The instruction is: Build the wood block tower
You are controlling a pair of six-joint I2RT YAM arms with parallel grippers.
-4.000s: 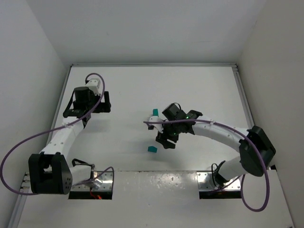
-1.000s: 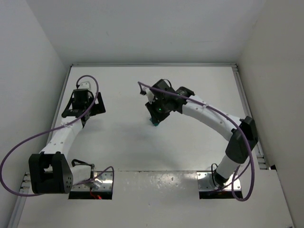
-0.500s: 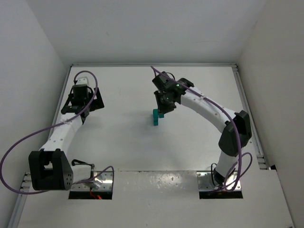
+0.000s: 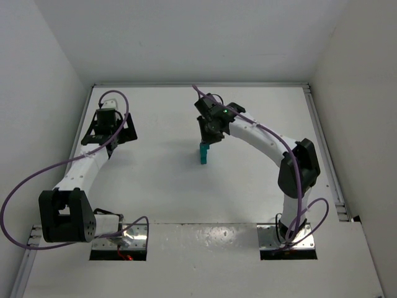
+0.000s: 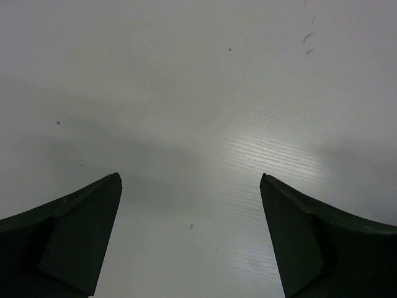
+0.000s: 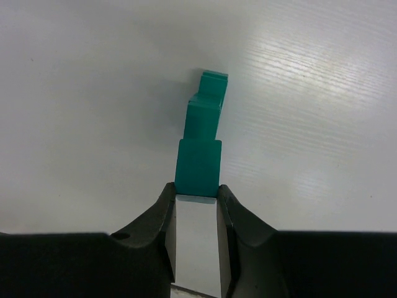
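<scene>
The tower (image 4: 203,155) stands upright near the middle of the white table (image 4: 155,180), a narrow column of teal-green wood blocks, a little to the right of the centre line in the top view. The right arm is stretched far forward over the table, and the right gripper (image 4: 207,138) hangs directly at the upper end of the column. In the right wrist view its two dark fingers (image 6: 162,214) are drawn close together, with a gap only as wide as one block. Their tips lie against the two sides of the top block (image 6: 198,166) at its near edge, so the pincer has hold of this block by the very ends of its fingers. Beyond the top block, two more teal levels of the column show in that view. They are not exactly in line: each farther one sits a little more to the right. How many blocks the column has in all, one cannot tell. The left arm is well apart from the tower, at the far left side of the table. The left gripper (image 5: 191,180) is spread wide and points down at the bare surface, with nothing between its fingers. A purple cable (image 4: 37,186) runs in a loop along the left arm.
</scene>
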